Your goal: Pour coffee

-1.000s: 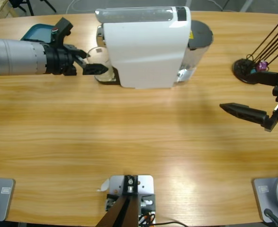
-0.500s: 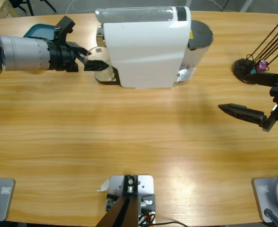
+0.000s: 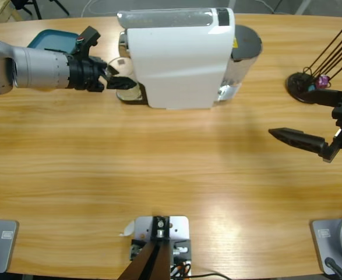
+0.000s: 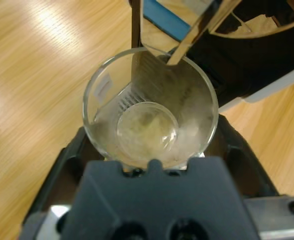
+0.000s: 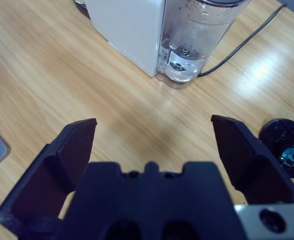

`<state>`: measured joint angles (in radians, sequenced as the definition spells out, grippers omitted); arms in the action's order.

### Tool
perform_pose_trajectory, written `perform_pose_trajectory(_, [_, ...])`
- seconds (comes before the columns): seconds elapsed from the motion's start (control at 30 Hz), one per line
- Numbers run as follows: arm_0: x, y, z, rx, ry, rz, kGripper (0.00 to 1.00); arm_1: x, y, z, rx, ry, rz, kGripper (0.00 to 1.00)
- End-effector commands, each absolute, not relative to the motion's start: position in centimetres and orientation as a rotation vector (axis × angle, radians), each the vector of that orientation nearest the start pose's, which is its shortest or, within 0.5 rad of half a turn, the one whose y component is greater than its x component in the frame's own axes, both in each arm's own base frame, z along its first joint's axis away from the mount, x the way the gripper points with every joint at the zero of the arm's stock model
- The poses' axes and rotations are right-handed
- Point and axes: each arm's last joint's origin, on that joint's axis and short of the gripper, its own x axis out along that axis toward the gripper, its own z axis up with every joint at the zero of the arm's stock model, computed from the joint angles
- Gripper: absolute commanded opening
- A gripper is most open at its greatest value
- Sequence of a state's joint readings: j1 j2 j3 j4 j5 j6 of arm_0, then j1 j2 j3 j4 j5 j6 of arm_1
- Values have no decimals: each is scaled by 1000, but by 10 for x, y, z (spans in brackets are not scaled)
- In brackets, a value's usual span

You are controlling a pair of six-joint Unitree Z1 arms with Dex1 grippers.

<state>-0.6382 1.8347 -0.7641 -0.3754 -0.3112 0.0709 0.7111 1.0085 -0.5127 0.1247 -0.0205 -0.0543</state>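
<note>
A small clear tumbler [image 4: 104,95] stands under the spout of the white coffee machine [image 3: 176,58], on its black drip tray. The tumbler is empty. My left gripper [image 3: 123,83] reaches in from the left, and in the left wrist view its jaws sit against both sides of the glass, shut on it. My right gripper [image 3: 299,139] hovers open over bare wood at the right, far from the machine, with nothing between its fingers [image 5: 76,145].
The machine's clear water tank [image 5: 194,45] with a black cable stands at its right end. A teal tray [image 3: 48,38] lies behind the left arm. A black holder with thin sticks [image 3: 305,84] sits at the far right.
The left arm has shifted slightly to the right, its jaws closing in on the tumbler. The right arm has barely moved.
</note>
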Motion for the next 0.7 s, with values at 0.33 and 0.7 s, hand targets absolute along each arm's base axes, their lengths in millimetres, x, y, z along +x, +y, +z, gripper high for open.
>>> perform_pose_trajectory(0.33, [242,-197,190,200,727,-952,85,99,84,265,-289,613,670,1000])
perform_pose_trajectory(0.7, [218,-161,211,233,677,-803,89,97,82,267,-282,595,671,1000])
